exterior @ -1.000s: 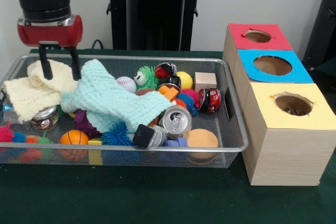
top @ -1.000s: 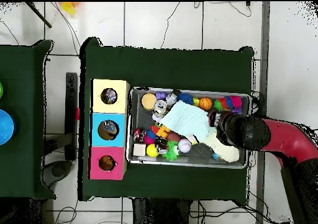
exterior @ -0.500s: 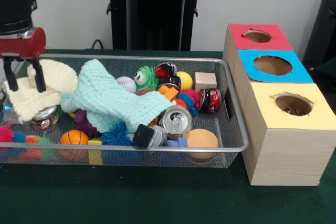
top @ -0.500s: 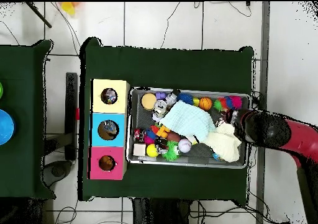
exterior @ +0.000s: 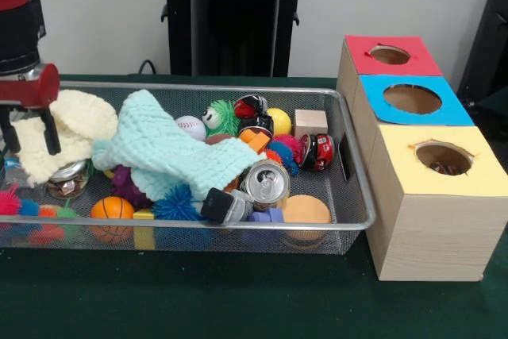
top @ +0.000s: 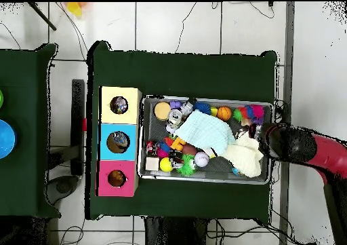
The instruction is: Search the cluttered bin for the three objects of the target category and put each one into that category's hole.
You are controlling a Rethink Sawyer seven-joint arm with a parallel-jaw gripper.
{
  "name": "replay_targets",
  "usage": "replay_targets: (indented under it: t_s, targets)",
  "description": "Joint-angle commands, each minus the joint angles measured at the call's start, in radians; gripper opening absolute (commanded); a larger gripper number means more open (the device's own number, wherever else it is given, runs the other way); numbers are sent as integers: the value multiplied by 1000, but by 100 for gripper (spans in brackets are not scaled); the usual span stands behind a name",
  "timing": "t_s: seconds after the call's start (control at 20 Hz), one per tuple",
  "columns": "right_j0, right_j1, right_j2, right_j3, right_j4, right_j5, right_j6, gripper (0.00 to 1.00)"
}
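Observation:
My gripper [exterior: 30,147] hangs open and empty at the left end of the wire bin [exterior: 355,174], its fingers straddling the edge of a cream knitted cloth [exterior: 75,121]. A mint knitted cloth [exterior: 171,152] covers the bin's middle. Around it lie a soda can [exterior: 266,182], a glass jar [exterior: 67,179], a small basketball [exterior: 112,208], a baseball [exterior: 190,127], a yellow ball [exterior: 279,121], a wooden block [exterior: 310,123], spiky balls and toy cars. In the overhead view the gripper [top: 259,136] is at the bin's right end beside the cream cloth [top: 246,155].
Three wooden boxes with holes stand in a row right of the bin: red-topped [exterior: 361,47], blue-topped [exterior: 373,89], yellow-topped [exterior: 397,142]. Overhead they appear as yellow [top: 106,96], blue [top: 105,132] and red [top: 103,169]. A black stand [exterior: 230,29] rises behind the bin.
My gripper has moved left from above the cream cloth's middle to the bin's left end and dropped slightly. It stays open and empty. The objects have not shifted.

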Motion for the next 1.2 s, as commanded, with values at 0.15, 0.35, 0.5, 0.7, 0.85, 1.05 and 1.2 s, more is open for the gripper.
replay_targets:
  t_s: [0.15,0.35,0.5,0.7,0.85,1.05,1.2]
  targets:
    - [-10,86,48,-36,-105,-12,-271,100]
    - [-22,106,36,-47,-123,-1,-278,100]
    - [-34,116,32,-62,-134,16,-289,100]
    - [-53,107,30,-54,-145,25,-293,100]
    - [-68,113,25,-41,-162,12,-290,100]
    - [-67,144,29,-74,-171,13,-293,100]
    - [-79,158,28,-69,-179,1,-293,100]
